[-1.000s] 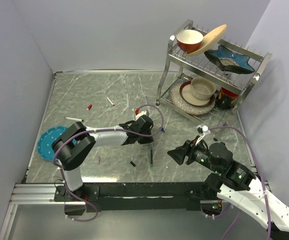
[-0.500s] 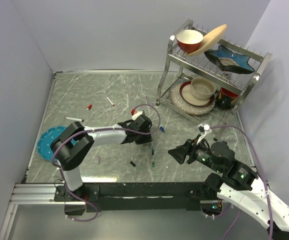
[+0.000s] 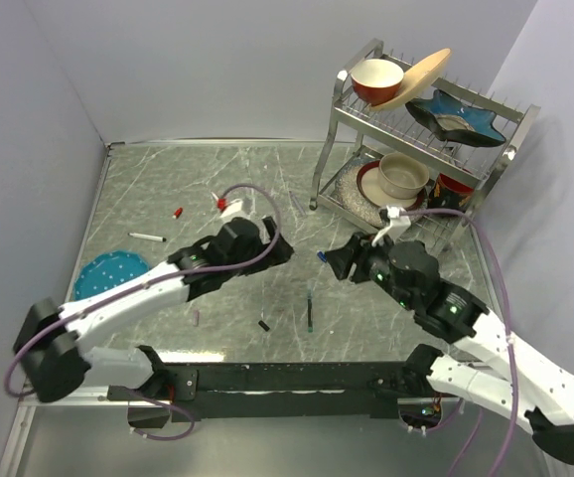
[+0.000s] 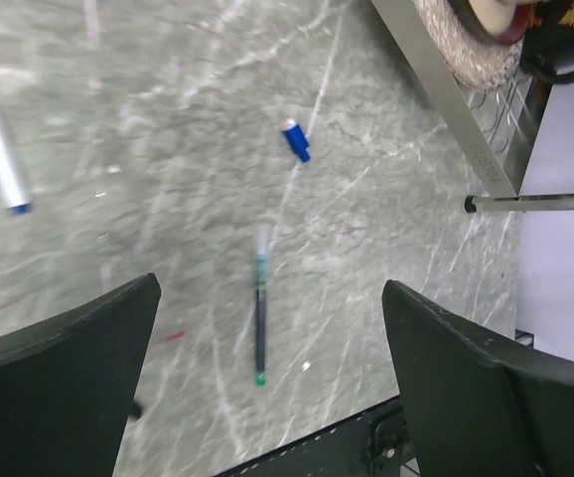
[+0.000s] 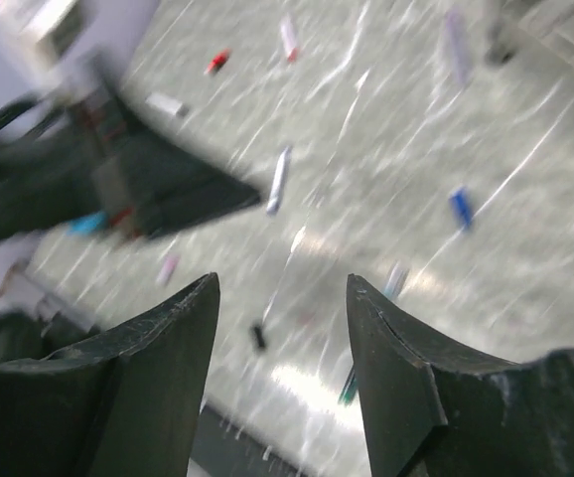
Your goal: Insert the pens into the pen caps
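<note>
Now, at the left claw [image 3: 275, 245]: spread fully, released, gripping nothing. At the right claw [image 3: 335, 260]: parted too, empty between the fingers, held high, not yet down at the blue cap [image 3: 322, 255] at 3 o'clock of the surface [image 3: 168, 179] centre. For the dark green pen [image 3: 309, 308]: flat at 5 o'clock, uncapped, with a black cap [image 3: 264, 325] at its 8 o'clock. Further out, toward 9 and 10 o'clock: a white pen [image 3: 146, 237] and a red cap [image 3: 178, 212].

Likely to go wrong: knocking the tiny blue cap away with a finger edge while closing, being so light and round; or pinching it crooked, with the mouth turned away from any pen.

Against a second ago: green pen no longer gripped by the left claw but dropped flat; left claw drawn back toward 10 o'clock; right claw swung up from 4 o'clock toward the cap.
</note>
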Motion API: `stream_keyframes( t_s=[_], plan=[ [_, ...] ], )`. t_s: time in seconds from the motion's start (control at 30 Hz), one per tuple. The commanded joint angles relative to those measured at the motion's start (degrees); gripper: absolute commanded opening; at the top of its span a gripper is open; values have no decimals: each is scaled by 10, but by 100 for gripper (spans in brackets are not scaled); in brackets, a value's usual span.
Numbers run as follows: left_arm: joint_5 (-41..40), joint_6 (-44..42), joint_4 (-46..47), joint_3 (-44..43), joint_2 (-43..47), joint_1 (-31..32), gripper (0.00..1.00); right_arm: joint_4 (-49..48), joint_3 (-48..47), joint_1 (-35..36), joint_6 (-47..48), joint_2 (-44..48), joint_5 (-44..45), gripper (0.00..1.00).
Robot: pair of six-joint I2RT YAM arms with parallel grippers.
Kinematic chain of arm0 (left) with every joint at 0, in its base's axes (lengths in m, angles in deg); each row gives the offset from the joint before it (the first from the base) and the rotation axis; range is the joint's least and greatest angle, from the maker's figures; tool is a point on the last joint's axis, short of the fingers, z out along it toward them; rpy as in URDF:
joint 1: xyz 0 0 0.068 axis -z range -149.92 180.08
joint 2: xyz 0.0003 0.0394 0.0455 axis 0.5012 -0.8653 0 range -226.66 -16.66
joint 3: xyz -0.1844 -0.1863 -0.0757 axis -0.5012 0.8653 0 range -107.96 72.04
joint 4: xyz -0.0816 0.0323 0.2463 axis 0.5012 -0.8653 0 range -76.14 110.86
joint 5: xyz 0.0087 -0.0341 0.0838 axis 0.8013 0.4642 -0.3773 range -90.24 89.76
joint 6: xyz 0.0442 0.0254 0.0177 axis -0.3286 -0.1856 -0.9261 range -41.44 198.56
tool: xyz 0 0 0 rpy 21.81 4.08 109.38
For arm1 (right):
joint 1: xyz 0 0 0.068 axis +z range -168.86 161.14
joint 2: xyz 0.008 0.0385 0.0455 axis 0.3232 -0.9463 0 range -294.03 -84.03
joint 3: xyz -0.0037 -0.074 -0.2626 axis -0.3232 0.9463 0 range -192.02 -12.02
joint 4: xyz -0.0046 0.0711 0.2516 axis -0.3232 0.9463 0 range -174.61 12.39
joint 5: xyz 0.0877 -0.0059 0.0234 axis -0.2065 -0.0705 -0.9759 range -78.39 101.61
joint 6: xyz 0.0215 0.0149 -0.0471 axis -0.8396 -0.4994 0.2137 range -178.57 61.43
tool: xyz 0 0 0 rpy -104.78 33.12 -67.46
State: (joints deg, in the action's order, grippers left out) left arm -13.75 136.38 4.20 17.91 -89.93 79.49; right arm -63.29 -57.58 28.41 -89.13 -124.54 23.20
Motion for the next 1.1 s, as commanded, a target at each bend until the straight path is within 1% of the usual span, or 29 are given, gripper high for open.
stream_keyframes(
  t_s=[0.0,0.07,0.1,0.13,0.23,0.27,0.3,0.37,0.4,0.47,0.5,0.53,0.57,0.6,0.67,0.7,0.77,0.8,0.87,0.93,1.07],
  plan=[
    [-59,-4,-68,41,98,-2,99,-72,-59,-20,80,-75,65,60],
    [-70,-3,-82,59,130,-2,99,-71,-96,-31,96,-111,35,59],
    [-81,-2,-93,63,159,-2,99,-61,-109,-40,110,-151,29,59],
    [-98,-2,-113,67,174,-2,99,-59,-121,-45,115,-169,26,59],
    [-108,-10,-124,88,232,-2,99,-67,-154,-58,139,-239,6,59],
    [-107,-16,-122,101,260,-2,99,-71,-167,-59,147,-256,4,58],
    [-106,-22,-116,108,272,-2,99,-74,-175,-60,163,-291,11,58],
    [-93,-41,-93,130,295,-3,99,-79,-197,-62,180,-328,18,56],
    [-92,-48,-89,134,312,-3,99,-88,-205,-66,196,-364,24,56],
    [-97,-66,-89,144,328,-4,99,-89,-240,-72,207,-405,23,54],
    [-99,-74,-90,146,332,-4,100,-85,-254,-73,219,-445,24,53],
    [-105,-82,-90,149,335,-3,99,-82,-266,-74,223,-466,31,51],
    [-110,-103,-100,148,341,-3,99,-79,-292,-78,227,-485,33,51],
    [-118,-110,-107,145,342,-3,99,-72,-306,-82,235,-523,33,50],
    [-142,-112,-129,137,346,-3,99,-59,-352,-90,241,-561,35,49],
    [-156,-105,-142,136,350,-2,99,-43,-368,-94,242,-599,35,48],
    [-139,-118,-122,154,367,-2,99,-28,-410,-101,242,-632,30,47],
    [-113,-124,-93,164,374,-2,99,-17,-421,-104,243,-661,26,46],
    [-106,-125,-78,185,385,-2,100,-7,-448,-107,248,-696,27,45],
    [-113,-120,-88,187,384,-2,99,1,-477,-110,253,-717,28,45],
    [-120,-106,-119,162,373,-1,99,23,-532,-112,268,-786,45,45]
  ],
)
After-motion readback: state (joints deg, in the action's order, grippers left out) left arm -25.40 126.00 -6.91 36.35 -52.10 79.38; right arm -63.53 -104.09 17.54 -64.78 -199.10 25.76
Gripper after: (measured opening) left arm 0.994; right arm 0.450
